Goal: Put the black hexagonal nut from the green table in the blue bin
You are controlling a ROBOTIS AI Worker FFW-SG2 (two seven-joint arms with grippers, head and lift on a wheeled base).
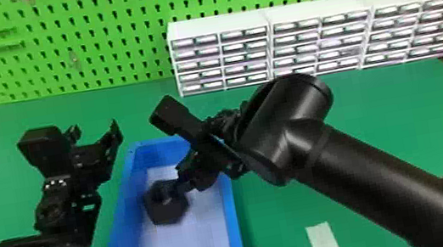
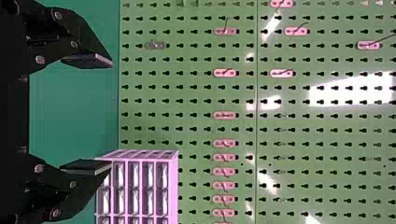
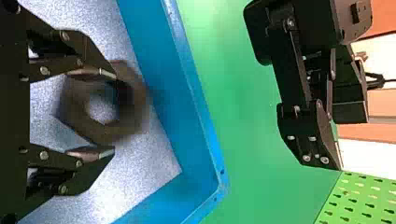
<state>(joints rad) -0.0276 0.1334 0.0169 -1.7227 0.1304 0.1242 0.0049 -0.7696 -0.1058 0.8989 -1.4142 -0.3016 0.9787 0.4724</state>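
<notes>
One black hexagonal nut is in or just above the blue bin, near a side wall, its blur suggesting a drop. The right gripper has its fingers parted around the nut's near side. Falling unevenly, the nut could strike that wall and tip; a sideways withdrawal might clip it. The left gripper, fingers wide apart, waits outside the bin.

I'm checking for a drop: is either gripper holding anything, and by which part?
Nothing is held: the right gripper is open, the black nut loose beyond it in the blue bin; the left gripper is empty.
</notes>
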